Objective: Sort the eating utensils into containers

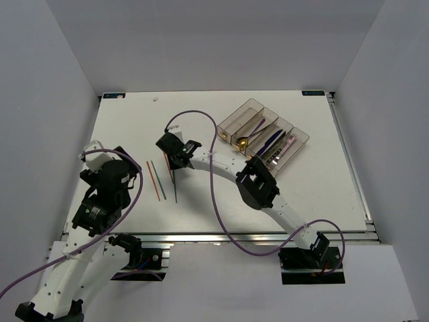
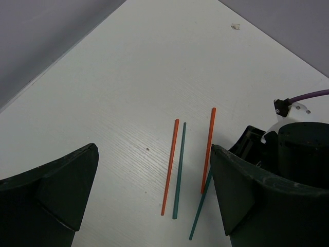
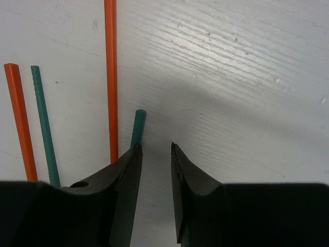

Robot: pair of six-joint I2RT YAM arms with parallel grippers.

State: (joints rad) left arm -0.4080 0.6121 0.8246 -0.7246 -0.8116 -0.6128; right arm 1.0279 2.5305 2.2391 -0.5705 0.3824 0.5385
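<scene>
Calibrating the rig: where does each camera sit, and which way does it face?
Top external: above, behind the bases, looking down on the table; both arms show.
Left wrist: on the left arm, angled down at the chopsticks; left tool frames them.
Right wrist: low over the table, right tool at bottom.
Shared: the chopsticks.

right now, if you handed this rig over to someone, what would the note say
Left gripper: open, empty, hovering over the table.
Right gripper: jaws narrowly apart, nothing between, low beside a green chopstick.
Done: cutlery lies in the containers.
To do: four chopsticks, two orange, two green, loose on the table.
</scene>
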